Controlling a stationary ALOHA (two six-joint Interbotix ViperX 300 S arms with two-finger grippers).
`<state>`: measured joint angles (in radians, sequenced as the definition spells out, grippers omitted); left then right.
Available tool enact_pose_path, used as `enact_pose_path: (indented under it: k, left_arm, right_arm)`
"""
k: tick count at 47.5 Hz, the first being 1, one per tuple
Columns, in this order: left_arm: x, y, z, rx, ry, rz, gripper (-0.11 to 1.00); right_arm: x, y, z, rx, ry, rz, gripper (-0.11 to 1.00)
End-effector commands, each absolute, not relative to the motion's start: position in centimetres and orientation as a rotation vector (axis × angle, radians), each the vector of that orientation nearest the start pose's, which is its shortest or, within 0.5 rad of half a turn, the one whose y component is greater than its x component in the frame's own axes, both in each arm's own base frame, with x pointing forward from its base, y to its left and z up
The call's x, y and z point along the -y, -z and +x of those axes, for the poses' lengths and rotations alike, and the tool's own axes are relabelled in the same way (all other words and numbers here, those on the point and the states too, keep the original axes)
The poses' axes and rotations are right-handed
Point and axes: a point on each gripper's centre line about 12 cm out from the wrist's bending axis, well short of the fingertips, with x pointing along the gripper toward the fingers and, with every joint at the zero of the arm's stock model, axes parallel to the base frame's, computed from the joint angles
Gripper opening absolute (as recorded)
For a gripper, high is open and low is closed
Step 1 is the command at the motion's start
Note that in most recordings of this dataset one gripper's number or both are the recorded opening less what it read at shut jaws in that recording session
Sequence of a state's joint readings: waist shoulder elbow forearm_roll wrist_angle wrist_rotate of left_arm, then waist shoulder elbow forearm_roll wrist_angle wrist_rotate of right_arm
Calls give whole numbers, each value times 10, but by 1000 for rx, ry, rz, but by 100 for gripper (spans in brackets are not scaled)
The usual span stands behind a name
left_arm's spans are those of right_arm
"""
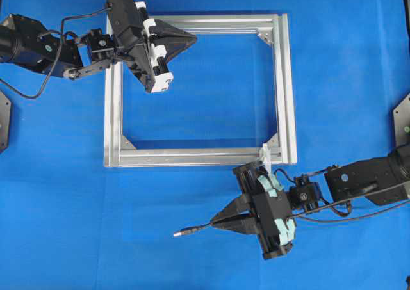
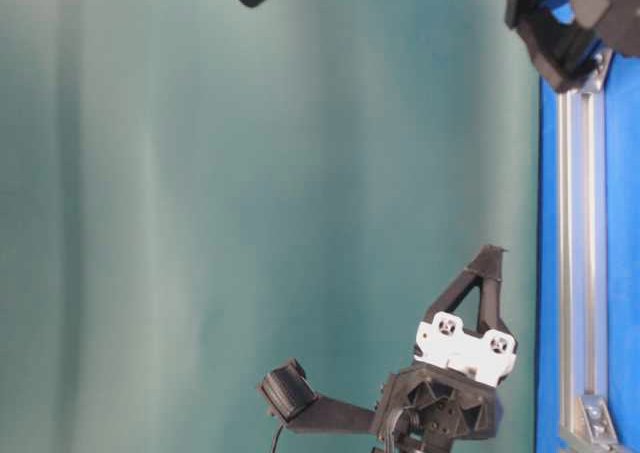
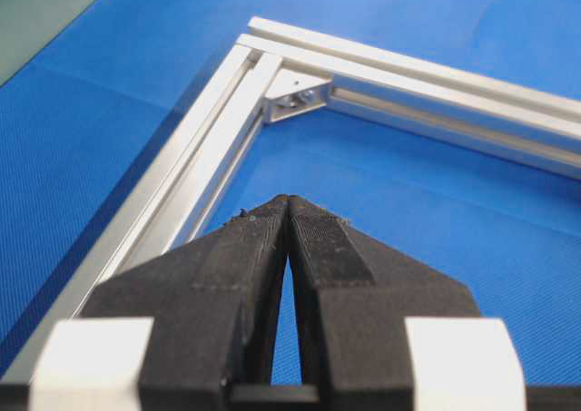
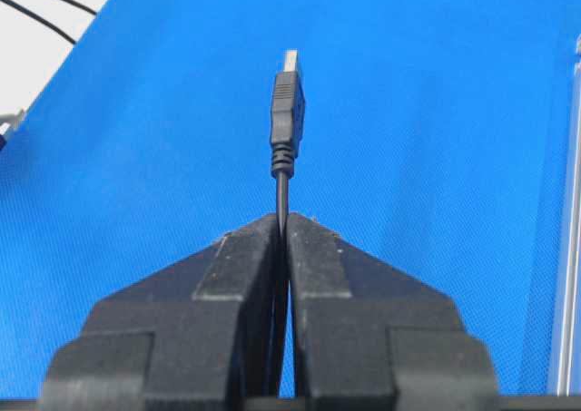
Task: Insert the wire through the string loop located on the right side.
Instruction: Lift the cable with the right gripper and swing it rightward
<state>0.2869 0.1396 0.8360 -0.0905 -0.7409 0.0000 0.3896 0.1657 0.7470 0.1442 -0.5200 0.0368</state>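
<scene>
Black wire pinched in right gripper jaws, no legible writing

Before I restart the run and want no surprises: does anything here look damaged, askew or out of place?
Nothing looks damaged. The one oddity: the right claw is shut on the wire, but its plug tip points away from the aluminium frame and the white string loop at the frame's near right corner.

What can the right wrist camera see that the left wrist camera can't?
Only the right wrist view shows the wire, pinched in the shut right gripper, its metal plug tip sticking out ahead. Only the left wrist view shows the shut, empty left gripper and the frame's corner bracket. Both show the blue mat and the aluminium frame.
</scene>
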Motion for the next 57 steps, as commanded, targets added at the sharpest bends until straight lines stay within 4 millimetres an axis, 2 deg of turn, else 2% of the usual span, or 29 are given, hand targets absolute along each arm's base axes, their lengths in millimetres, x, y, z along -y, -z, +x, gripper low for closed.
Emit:
enact_pose_path:
  k: [1, 26, 35, 42, 49, 57]
  left_arm:
    - [-117, -153, 367, -185, -354, -88, 0]
    - [-117, -153, 367, -185, -354, -88, 0]
    - [-117, -154, 367, -183, -354, -88, 0]
    - [-117, -153, 367, -185, -354, -86, 0]
    - [-117, -153, 367, -185, -354, -86, 0]
    - [-117, -153, 367, -185, -354, -86, 0]
  right_arm:
    - [-145, -146, 376, -371, -285, 79, -3]
    - [-145, -145, 375, -374, -285, 79, -3]
    - [-142, -143, 366, -383, -284, 79, -3]
    - [-139, -141, 348, -406, -292, 77, -3]
    - [-133, -138, 316, -432, -306, 69, -3]
    - [-116, -135, 277, -459, -294, 79, -3]
